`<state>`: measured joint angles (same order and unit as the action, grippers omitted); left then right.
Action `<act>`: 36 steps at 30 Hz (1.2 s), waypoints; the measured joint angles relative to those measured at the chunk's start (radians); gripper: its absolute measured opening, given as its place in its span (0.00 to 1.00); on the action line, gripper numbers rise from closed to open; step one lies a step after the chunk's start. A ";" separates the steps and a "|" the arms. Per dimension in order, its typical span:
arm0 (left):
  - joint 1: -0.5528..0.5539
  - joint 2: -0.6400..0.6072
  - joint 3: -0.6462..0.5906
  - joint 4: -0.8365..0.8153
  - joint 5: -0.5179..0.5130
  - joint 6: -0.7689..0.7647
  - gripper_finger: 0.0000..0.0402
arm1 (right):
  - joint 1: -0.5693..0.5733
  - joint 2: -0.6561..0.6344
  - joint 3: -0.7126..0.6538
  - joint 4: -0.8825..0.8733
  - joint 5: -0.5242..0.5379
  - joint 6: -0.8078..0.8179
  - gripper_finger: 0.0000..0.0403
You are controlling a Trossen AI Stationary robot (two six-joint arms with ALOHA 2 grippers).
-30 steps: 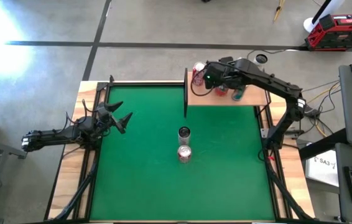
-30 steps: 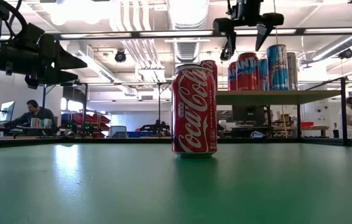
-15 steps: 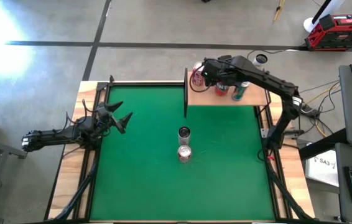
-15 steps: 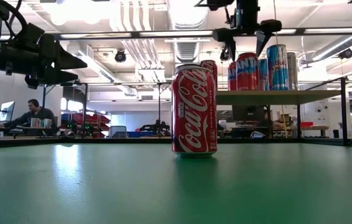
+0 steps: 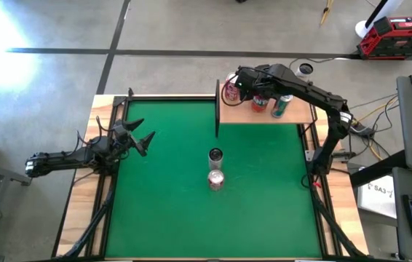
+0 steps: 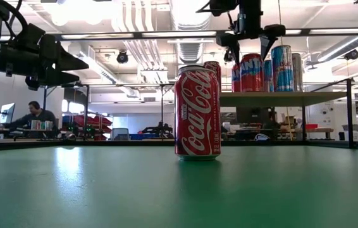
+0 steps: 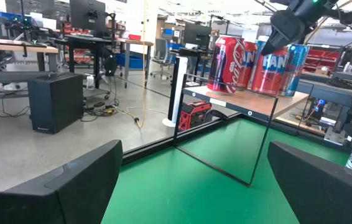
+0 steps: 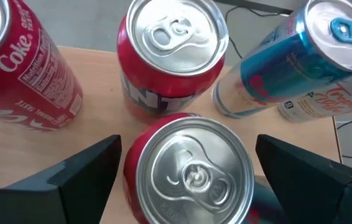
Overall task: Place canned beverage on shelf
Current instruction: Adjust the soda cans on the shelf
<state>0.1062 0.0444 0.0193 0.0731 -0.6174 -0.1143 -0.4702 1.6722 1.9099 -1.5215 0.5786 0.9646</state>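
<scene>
High view is showing the right gripper (image 5: 239,78) hanging over the shelf (image 5: 293,116) at about one o'clock of the table, above a group of cans. In the right wrist view its fingers are standing spread on both sides of a red can (image 8: 188,171) directly below, holding nothing. Just beside that can are standing a second red can (image 8: 173,53), a Coke can (image 8: 20,68) and a blue can (image 8: 300,62), all upright on the wood.

The left gripper (image 5: 139,138) is waiting at nine o'clock, jaws spread and empty.

Two cans are still waiting on the green table (image 5: 162,204) near its centre: a Coca-Cola can (image 6: 197,120) and another one (image 5: 215,156) behind it.

The risk I am seeing: the cans on the shelf are very close together, so a finger moving sideways could be knocking one over or pushing the Coke can off the shelf edge at eleven o'clock.
</scene>
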 joint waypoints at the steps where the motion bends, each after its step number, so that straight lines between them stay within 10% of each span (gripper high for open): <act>1: 0.000 0.000 0.000 0.000 0.000 0.000 0.96 | 0.000 0.000 0.000 0.000 -0.003 0.001 0.90; 36: 0.000 0.000 0.000 0.000 0.000 0.000 0.96 | 0.001 0.000 -0.023 -0.005 -0.082 0.095 0.81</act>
<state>0.1063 0.0444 0.0193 0.0731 -0.6178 -0.1143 -0.4694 1.6718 1.8866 -1.5261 0.4965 1.0594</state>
